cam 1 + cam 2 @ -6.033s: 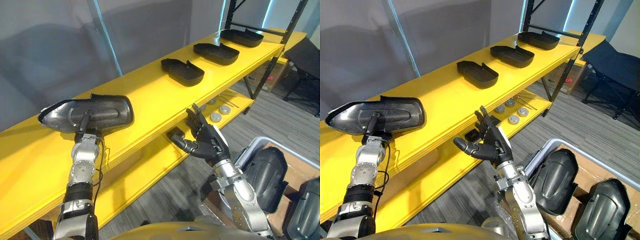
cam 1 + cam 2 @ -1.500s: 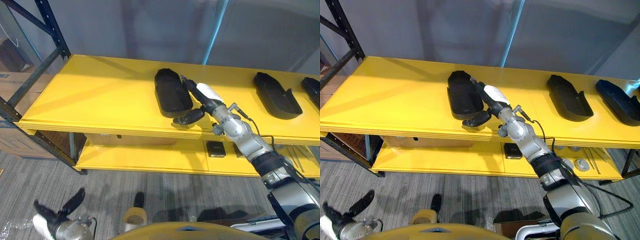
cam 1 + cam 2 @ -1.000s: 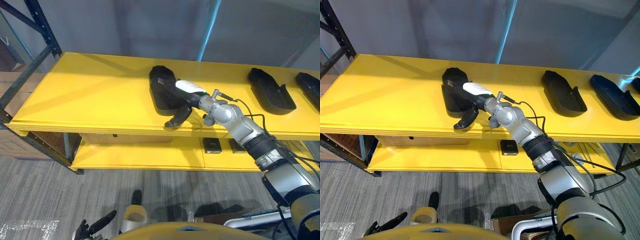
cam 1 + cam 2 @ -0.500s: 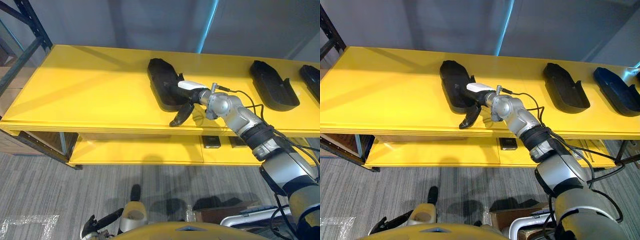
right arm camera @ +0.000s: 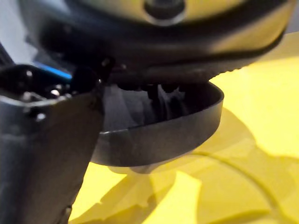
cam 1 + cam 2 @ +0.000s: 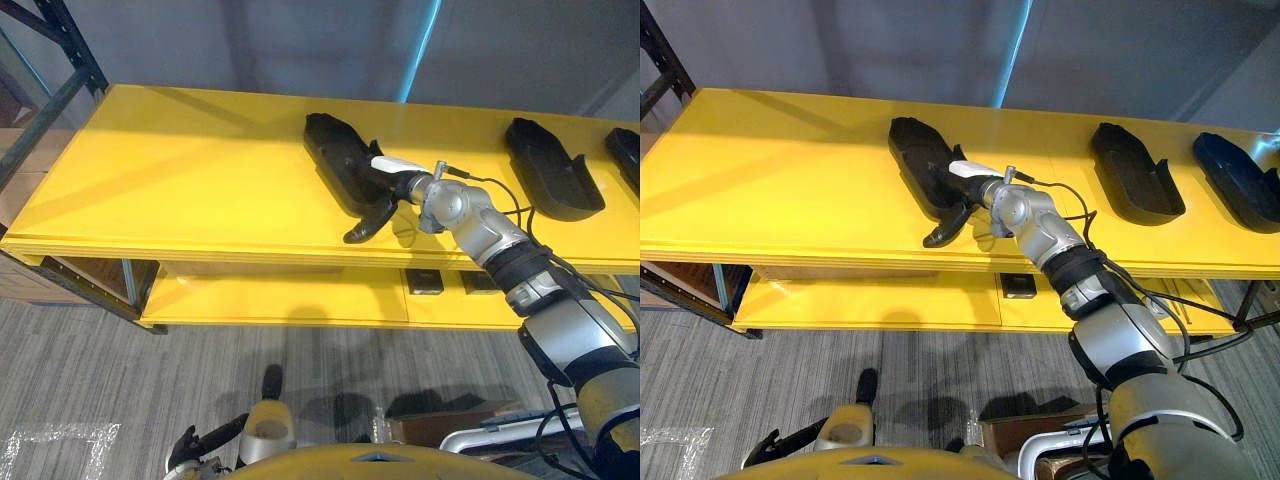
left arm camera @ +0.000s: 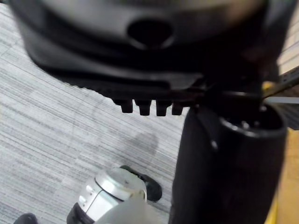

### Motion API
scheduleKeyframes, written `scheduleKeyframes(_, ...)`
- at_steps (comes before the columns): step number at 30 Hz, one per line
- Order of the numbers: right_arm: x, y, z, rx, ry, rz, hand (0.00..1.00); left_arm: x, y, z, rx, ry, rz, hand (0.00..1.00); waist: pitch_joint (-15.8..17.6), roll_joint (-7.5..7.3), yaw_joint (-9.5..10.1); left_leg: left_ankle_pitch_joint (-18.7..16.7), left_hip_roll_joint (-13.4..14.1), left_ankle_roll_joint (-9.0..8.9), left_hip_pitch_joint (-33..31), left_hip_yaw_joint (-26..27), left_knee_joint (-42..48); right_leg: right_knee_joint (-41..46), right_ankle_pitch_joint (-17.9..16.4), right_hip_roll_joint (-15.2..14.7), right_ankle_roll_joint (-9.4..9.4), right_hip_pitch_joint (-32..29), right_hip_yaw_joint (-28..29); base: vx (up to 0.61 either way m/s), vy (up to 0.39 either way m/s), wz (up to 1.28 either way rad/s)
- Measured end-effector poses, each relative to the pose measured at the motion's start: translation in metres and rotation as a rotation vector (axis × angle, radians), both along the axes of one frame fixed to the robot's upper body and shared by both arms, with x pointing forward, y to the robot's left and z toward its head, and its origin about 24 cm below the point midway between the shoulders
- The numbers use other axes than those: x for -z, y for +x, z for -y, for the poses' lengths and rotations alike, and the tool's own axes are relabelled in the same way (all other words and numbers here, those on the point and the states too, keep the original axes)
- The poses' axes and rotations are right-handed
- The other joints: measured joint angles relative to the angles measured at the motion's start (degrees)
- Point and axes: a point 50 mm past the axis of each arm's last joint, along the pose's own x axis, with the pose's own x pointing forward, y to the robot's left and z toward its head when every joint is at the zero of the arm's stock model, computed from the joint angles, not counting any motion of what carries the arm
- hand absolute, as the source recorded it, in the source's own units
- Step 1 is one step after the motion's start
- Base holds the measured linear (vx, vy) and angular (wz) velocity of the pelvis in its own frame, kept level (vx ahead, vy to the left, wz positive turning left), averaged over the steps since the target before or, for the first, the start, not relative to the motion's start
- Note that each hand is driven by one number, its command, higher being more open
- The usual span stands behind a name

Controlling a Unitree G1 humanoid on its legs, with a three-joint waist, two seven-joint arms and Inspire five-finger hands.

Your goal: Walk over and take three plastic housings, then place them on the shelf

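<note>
Now right hand [image 6: 383,192] rolled further into housing [image 6: 335,160] on shelf [image 6: 180,170] — fingers inside, grip unclear; left hand [image 6: 205,443] low, fingers straight.

Clear plastic sheet [image 6: 55,450] lies on grey carpet [image 6: 350,370]; a blue strip [image 6: 426,40] runs up the wall [image 6: 250,40].

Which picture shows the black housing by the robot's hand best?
The left eye view: almost the whole housing lies on the shelf with the right hand at its near end. The right eye view shows the same. The right wrist view catches its curved rim from close.
</note>
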Motion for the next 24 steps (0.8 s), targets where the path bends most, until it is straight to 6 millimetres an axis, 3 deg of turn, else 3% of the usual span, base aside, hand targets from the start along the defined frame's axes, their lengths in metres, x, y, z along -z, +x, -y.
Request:
scheduleKeyframes(11,0.0,0.007,0.034,0.204,0.072,-0.009,1.0,-0.001,0.005,0.005,0.019,-0.005,0.016,1.0,1.6,0.7,-0.29,0.0,-1.5,0.35,1.2,0.6,0.0,0.2,0.0,-1.6,0.82,0.9,0.0,0.0,0.003,0.0)
scheduleKeyframes(24,-0.01,0.013,0.054,0.336,0.082,-0.004,1.0,0.0,0.005,0.009,0.029,-0.019,0.015,1.0,2.4,1.48,-0.08,-0.2,-2.7,1.08,1.0,0.3,0.0,0.0,0.3,-2.8,1.39,1.0,-0.1,0.0,0.0,0.0)
